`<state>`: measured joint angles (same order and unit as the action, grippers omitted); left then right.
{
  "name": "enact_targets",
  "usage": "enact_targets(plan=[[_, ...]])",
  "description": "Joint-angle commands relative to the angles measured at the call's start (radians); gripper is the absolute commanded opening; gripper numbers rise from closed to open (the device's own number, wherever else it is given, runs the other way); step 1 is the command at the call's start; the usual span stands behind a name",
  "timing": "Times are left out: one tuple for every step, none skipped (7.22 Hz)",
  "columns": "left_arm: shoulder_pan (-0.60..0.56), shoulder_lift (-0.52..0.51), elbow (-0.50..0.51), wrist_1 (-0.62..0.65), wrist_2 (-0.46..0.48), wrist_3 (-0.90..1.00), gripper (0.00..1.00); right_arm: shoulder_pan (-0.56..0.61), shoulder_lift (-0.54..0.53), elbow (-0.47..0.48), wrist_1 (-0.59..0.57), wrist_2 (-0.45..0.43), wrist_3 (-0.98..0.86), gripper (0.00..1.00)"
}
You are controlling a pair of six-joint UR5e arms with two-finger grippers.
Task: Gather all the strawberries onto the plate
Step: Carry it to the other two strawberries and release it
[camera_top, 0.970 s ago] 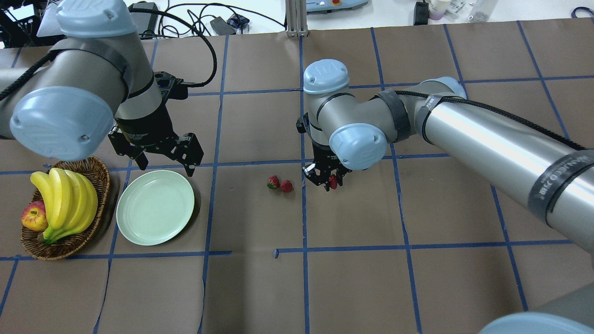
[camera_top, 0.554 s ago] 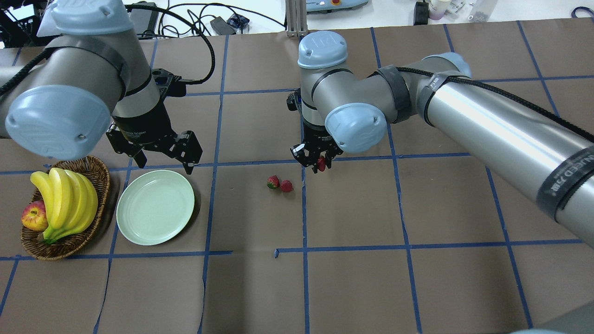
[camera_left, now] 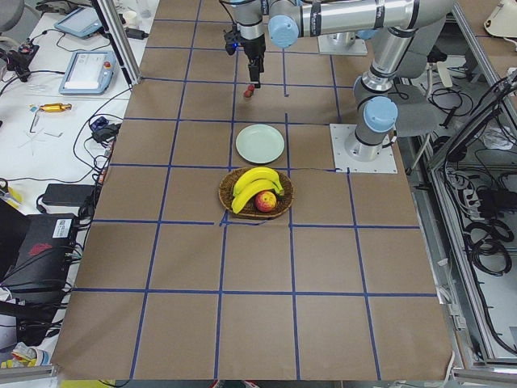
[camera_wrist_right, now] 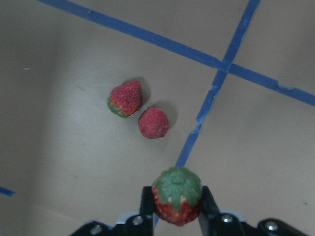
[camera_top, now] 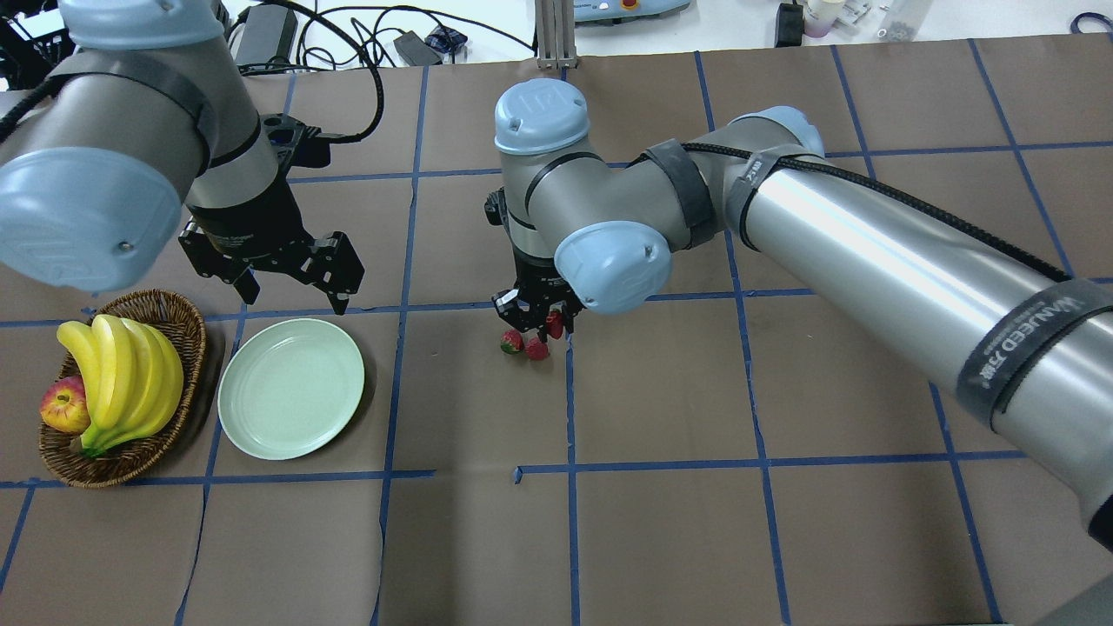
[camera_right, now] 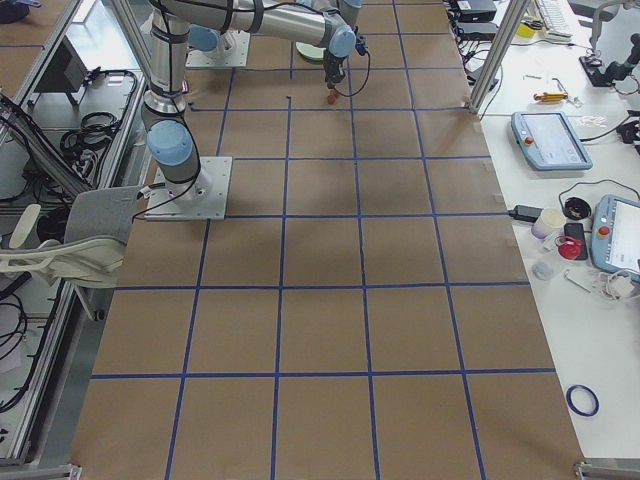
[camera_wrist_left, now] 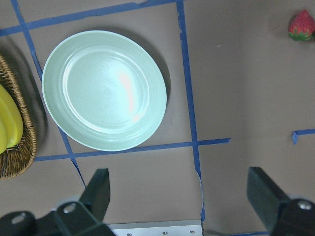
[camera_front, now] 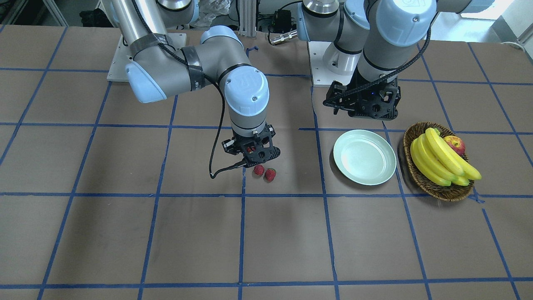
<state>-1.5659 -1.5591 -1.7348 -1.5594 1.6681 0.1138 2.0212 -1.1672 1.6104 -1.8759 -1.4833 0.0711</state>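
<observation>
The right gripper (camera_top: 541, 326) has swung left, clamped on one strawberry (camera_wrist_right: 177, 196), over two strawberries (camera_top: 524, 346) lying mid-tabletop (camera_top: 661, 539). The plate (camera_top: 291, 387) near the tabletop's left edge holds none yet; the left gripper (camera_top: 291, 296) gapes wide above its far rim.

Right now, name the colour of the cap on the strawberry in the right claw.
Green; the held strawberry shows best in right wrist view.
</observation>
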Motion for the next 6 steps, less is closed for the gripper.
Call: enact_targets(plan=[[0.052,0.010,0.026,-0.002,-0.001,0.003,1.00,0.049,0.018,-0.006,-0.011,0.041,0.039,0.00],[0.079,0.013,0.032,-0.004,-0.001,0.004,1.00,0.063,0.032,-0.009,-0.014,0.041,0.042,0.00],[0.086,0.013,0.032,-0.005,-0.001,0.006,1.00,0.079,0.047,-0.009,-0.040,0.043,0.067,0.00],[0.086,0.013,0.032,-0.008,0.001,0.006,1.00,0.099,0.091,-0.009,-0.095,0.044,0.084,0.00],[0.086,0.013,0.031,-0.010,0.002,0.006,1.00,0.115,0.125,-0.009,-0.145,0.044,0.096,0.00],[0.086,0.013,0.029,-0.010,0.002,0.006,1.00,0.117,0.129,-0.007,-0.150,0.058,0.099,0.00]])
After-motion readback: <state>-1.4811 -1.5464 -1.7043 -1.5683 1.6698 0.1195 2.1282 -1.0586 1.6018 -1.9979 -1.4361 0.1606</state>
